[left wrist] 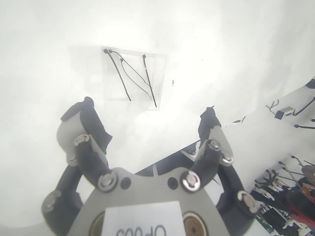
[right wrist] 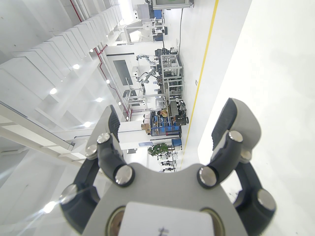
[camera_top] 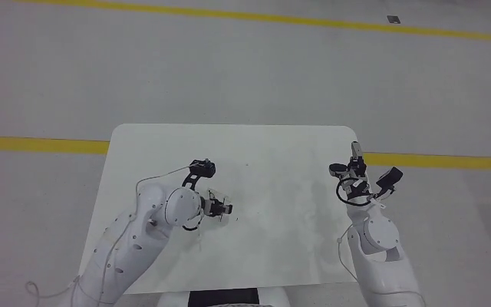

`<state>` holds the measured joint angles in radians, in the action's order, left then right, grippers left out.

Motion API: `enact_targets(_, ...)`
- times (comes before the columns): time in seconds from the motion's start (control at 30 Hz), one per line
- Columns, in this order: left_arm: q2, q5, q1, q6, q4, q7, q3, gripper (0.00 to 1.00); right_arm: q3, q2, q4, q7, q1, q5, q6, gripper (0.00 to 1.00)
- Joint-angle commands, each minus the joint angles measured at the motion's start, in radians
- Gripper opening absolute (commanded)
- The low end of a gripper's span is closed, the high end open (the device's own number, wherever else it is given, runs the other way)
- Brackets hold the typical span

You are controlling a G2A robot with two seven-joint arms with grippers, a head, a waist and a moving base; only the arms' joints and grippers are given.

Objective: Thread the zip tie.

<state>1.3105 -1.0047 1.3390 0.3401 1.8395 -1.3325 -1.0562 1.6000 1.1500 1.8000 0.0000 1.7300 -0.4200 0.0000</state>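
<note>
Several black zip ties [left wrist: 149, 79] lie loose in a small clear tray [left wrist: 112, 84] on the white table [camera_top: 276, 238]. In the left wrist view my left gripper [left wrist: 147, 110] hangs above the table just short of the tray, open, nothing between its black-padded fingers. From above, the left gripper [camera_top: 224, 206] is over the table's left half. My right gripper [camera_top: 347, 159] is raised at the table's right edge, far from the tray. In its wrist view the right gripper [right wrist: 169, 109] is open and empty, pointing out at the room.
The table's near edge [left wrist: 172, 152] runs well behind my left gripper. A yellow floor line [camera_top: 430, 160] passes beyond the table's right side. The wide middle of the table [camera_top: 284, 184] is bare white surface.
</note>
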Motion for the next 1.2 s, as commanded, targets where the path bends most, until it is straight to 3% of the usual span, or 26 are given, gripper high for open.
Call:
enact_targets(0.0, 0.002, 0.010, 0.002, 0.000, -0.005, 0.002, -0.010, 0.68, 0.000, 0.000, 0.000, 0.000, 0.000, 0.000, 0.000, 1.00)
enact_targets(0.1, 0.004, 0.004, 0.003, 0.000, -0.004, 0.000, -0.013, 0.44, 0.000, 0.000, 0.000, 0.000, 0.000, 0.000, 0.000, 1.00)
enact_targets(0.23, 0.006, -0.004, 0.006, 0.000, -0.005, -0.004, -0.015, 0.33, 0.000, 0.000, 0.000, 0.000, 0.000, 0.000, 0.000, 1.00)
enact_targets(0.3, 0.008, -0.007, 0.005, 0.000, -0.010, -0.005, -0.013, 0.21, 0.000, 0.000, 0.000, 0.000, 0.000, 0.000, 0.000, 1.00)
enact_targets(0.7, 0.021, -0.021, -0.024, 0.000, -0.071, -0.005, 0.010, 0.12, 0.000, 0.000, 0.000, 0.000, 0.000, 0.000, 0.000, 1.00)
enact_targets(1.17, 0.045, 0.008, -0.093, 0.000, -0.230, 0.012, 0.068, 0.12, 0.000, 0.000, 0.000, 0.000, 0.000, 0.000, 0.000, 1.00)
